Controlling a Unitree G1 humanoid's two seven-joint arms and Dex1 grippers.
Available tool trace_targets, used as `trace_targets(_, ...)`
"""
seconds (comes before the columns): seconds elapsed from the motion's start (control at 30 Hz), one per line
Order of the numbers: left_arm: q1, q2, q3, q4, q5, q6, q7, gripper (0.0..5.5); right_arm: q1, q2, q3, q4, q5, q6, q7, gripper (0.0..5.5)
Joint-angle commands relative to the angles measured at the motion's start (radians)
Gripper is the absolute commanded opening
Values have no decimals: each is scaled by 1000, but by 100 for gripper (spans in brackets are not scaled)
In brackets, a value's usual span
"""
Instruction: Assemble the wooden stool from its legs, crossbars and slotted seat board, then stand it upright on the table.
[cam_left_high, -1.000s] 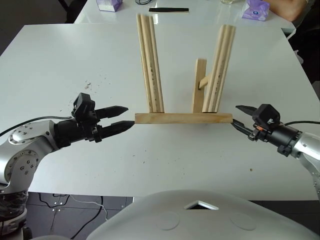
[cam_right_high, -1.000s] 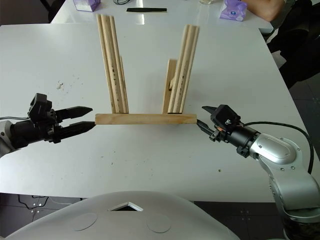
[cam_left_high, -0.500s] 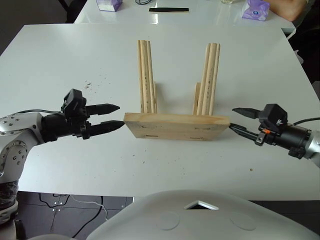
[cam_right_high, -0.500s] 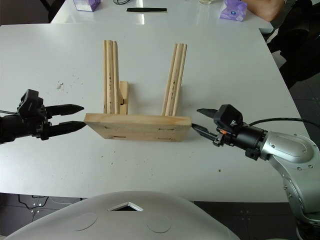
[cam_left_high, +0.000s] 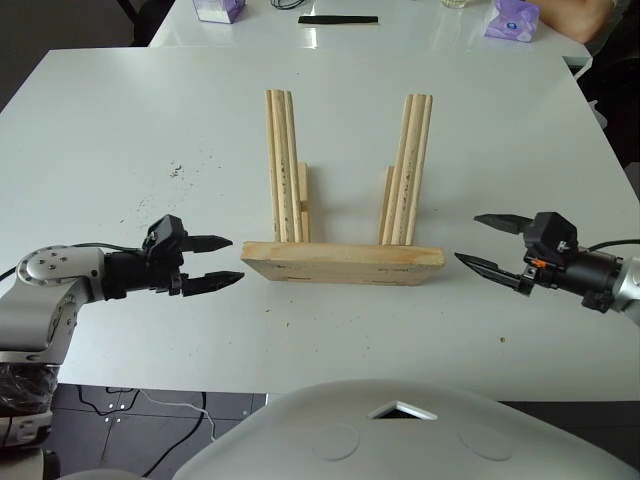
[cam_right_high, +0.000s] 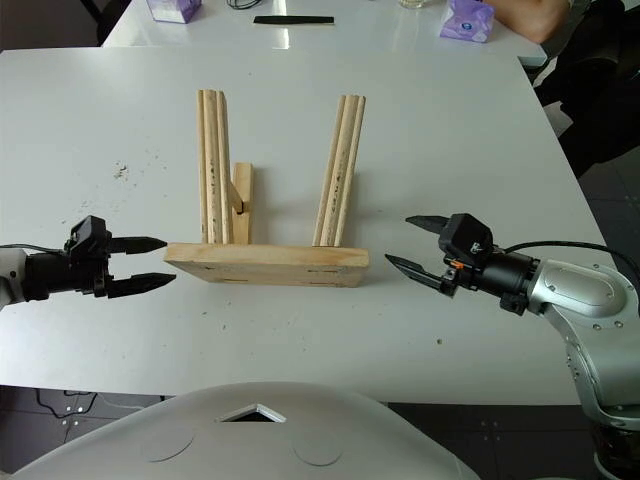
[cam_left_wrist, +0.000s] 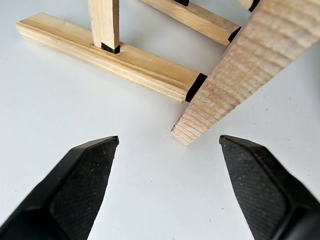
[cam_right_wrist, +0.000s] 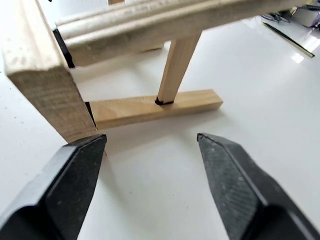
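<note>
Wooden and fully joined, the stool (cam_left_high: 340, 220) is lying on its side on the white table (cam_left_high: 100, 120), nearer the front edge than the far one. Its slotted seat board (cam_left_high: 342, 262) is standing on one long edge, running parallel to the front edge, and the legs (cam_left_high: 281, 165) are pointing away from it toward the far edge in two pairs, one pair at each end of the board. A short crossbar (cam_right_high: 241, 190) is showing beside the left pair. The left gripper (cam_left_high: 233, 260) is hovering low over the table just beside the board's left end, its two black fingers (cam_left_wrist: 85, 170) spread apart and holding nothing, not touching the wood. The right gripper (cam_left_high: 468, 238) is waiting near the board's right end, a little farther off, with its fingers (cam_right_wrist: 235, 185) likewise parted and gripping nothing. Dark specks (cam_left_high: 178, 170) are lying on the table toward the left edge.
</note>
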Motion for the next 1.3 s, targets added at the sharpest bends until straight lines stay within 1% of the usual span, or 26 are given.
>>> trace_targets(0.03, 1, -23, -54, 24, 42, -59, -33, 389, 36, -12, 44, 63, -11, -50, 70, 351)
trace_targets(0.17, -60, -88, -165, 102, 135, -147, -27, 389, 35, -15, 169, 94, -56, -119, 137, 351)
trace_targets(0.3, -129, -157, -252, 166, 192, -198, -36, 389, -88, 39, 296, 204, -95, -150, 142, 351)
trace_targets(0.43, -173, -205, -287, 224, 219, -234, -31, 389, -176, 85, 372, 325, -141, -191, 137, 351)
trace_targets(0.53, -183, -223, -314, 256, 231, -263, -49, 389, -209, 113, 412, 370, -151, -204, 140, 351)
trace_targets(0.7, -206, -242, -324, 293, 216, -282, -60, 315, -236, 139, 463, 420, -146, -228, 177, 352)
trace_targets(0.73, -209, -244, -325, 297, 213, -282, -64, 300, -239, 144, 468, 422, -145, -228, 180, 332)
trace_targets(0.8, -210, -249, -326, 300, 201, -281, -77, 272, -244, 150, 475, 432, -146, -231, 184, 313)
trace_targets(0.9, -209, -252, -324, 304, 192, -281, -91, 223, -237, 149, 474, 435, -143, -235, 188, 265)
trace_targets(0.93, -206, -252, -323, 304, 190, -281, -95, 199, -236, 150, 474, 437, -143, -237, 188, 241)
trace_targets(0.97, -203, -253, -322, 303, 187, -281, -97, 190, -237, 151, 473, 439, -142, -237, 188, 226)
trace_targets(1.0, -200, -255, -320, 302, 185, -280, -100, 189, -238, 153, 473, 440, -141, -237, 186, 217)
trace_targets(1.1, -196, -262, -317, 299, 183, -280, -95, 189, -242, 157, 475, 446, -144, -235, 181, 157)
trace_targets(1.13, -200, -272, -314, 304, 186, -285, -80, 189, -242, 159, 476, 448, -143, -234, 179, 149)
trace_targets(1.3, -217, -300, -302, 310, 209, -298, -22, 189, -236, 169, 474, 443, -147, -202, 146, 148)
